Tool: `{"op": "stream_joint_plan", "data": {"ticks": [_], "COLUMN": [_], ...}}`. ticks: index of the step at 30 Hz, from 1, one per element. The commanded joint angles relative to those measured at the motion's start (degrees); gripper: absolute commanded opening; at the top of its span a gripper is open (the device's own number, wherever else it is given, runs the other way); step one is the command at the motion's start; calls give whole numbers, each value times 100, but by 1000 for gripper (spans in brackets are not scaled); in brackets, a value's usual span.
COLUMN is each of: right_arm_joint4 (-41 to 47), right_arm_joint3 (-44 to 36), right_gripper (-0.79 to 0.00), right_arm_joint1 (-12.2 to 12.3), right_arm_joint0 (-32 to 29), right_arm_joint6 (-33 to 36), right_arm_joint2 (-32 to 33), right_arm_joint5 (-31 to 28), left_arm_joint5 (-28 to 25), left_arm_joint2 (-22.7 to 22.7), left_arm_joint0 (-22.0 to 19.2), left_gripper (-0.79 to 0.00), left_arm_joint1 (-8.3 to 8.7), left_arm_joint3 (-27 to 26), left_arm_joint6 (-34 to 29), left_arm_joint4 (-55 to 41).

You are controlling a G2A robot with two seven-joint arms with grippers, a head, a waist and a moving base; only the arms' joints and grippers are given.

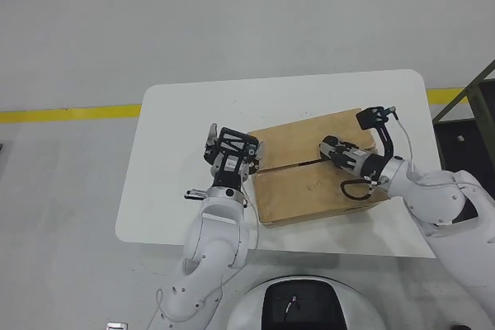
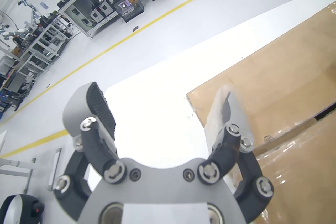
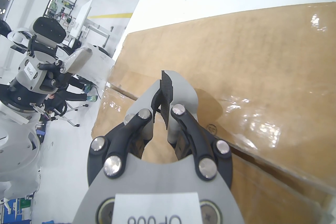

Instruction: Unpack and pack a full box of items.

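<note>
A closed brown cardboard box (image 1: 305,196) lies on the white table (image 1: 169,173), its two top flaps meeting at a dark seam (image 1: 289,167). My left gripper (image 1: 231,142) is at the box's left end, open, with nothing between its fingers. In the left wrist view this gripper (image 2: 162,109) has one finger (image 2: 225,109) over the box (image 2: 275,72) corner and the other over bare table. My right gripper (image 1: 323,149) is shut and empty, just above the box top near the seam. The right wrist view shows its tips (image 3: 165,89) over the cardboard (image 3: 236,51).
Glossy tape (image 3: 257,120) covers part of the box top. Bare table lies left of the box and along its far edge (image 1: 280,95). A dark metal rack (image 1: 478,115) stands off the table's right end. A yellow floor line (image 1: 58,114) runs behind.
</note>
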Motion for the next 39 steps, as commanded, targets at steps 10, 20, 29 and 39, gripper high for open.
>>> {"op": "stream_joint_plan", "data": {"ticks": [10,20,29,39], "right_arm_joint4": [256,391,613,865], "right_arm_joint3": [-198,-393,-508,-455], "right_gripper": [-785,-785,-785,-785], "right_arm_joint1": [54,152,203,241], "right_arm_joint0": [-119,-548,-1021,-1319], "right_arm_joint6": [-168,-247,-295,-316], "right_arm_joint2": [655,1581,2157,2574], "right_arm_joint5": [193,272,166,-17], "left_arm_joint5": [-423,-674,-839,-856], "left_arm_joint2": [350,780,1169,1594], "left_arm_joint0": [-367,-739,-1080,-1367], "left_gripper": [0,0,0,0], "left_arm_joint1": [-153,-343,-532,-775], "left_arm_joint3": [267,660,971,1320], "left_arm_joint6": [-33,-110,-164,-323], "left_arm_joint4": [-32,-190,-179,-162]}}
